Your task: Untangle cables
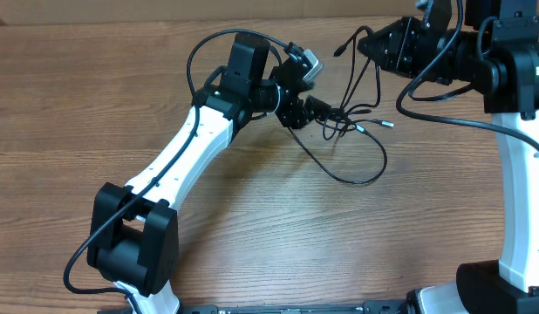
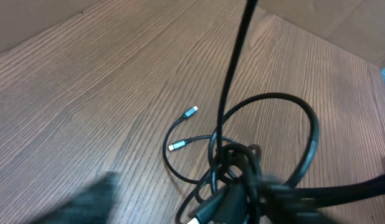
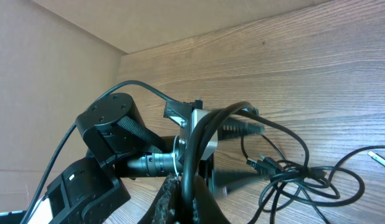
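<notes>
The cables are thin black cords knotted in a tangle hanging above the wooden table, and one loop trails toward the front. Two silver plug ends hang free above the wood beyond the knot. My left gripper hovers at the tangle's left side, its blurred fingers spread wide close to the knot. My right gripper is raised at the back right. It is shut on cable strands that run down to the tangle.
A cardboard wall borders the far edge of the table. The left arm's white link crosses the middle left. The right arm's column stands at the right edge. Thicker robot wiring hangs near the right arm.
</notes>
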Robot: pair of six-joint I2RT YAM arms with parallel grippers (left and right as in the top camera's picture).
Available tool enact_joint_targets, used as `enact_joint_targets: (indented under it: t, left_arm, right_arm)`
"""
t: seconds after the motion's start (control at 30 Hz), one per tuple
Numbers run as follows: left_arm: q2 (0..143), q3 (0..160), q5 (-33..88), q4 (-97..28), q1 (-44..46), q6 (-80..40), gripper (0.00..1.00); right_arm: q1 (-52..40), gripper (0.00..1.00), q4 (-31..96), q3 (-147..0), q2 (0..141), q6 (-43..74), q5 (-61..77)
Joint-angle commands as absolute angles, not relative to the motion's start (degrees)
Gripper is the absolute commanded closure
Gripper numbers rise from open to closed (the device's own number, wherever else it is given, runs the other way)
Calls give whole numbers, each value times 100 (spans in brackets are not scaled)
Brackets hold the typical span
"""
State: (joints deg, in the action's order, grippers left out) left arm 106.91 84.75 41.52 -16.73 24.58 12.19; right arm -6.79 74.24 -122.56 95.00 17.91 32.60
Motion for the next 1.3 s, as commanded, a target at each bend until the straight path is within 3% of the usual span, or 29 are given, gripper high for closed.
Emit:
enact_joint_targets:
  t: [0.0, 0.37, 0.6, 0.77, 0.93, 1.27]
  left_arm:
    - [10565, 8538, 4150, -1664, 2477, 1240, 0]
    - [10549, 8543, 3216, -1610, 2147, 1079, 1]
    - [10508, 8552, 3385, -1608, 1699, 613, 0]
    - [10508, 8552, 4130, -1835, 1621, 593, 0]
    - [10510, 8552, 4298, -2316, 2091, 860, 1]
    - [10525, 8552, 2906, -3454, 3249, 2434, 0]
  right_arm:
    - [-681, 96, 7378, -12420, 9498, 1706, 3177]
    - [-355, 96, 7336, -12420, 9498, 1796, 75]
    - [624, 96, 7011, -12420, 9535, 1796, 285]
    - [1068, 96, 6805, -12420, 9603, 1772, 694]
    - [1059, 96, 6626, -12420, 9686, 1776, 1184]
    - [1017, 96, 6447, -12420, 9710, 1798, 2115]
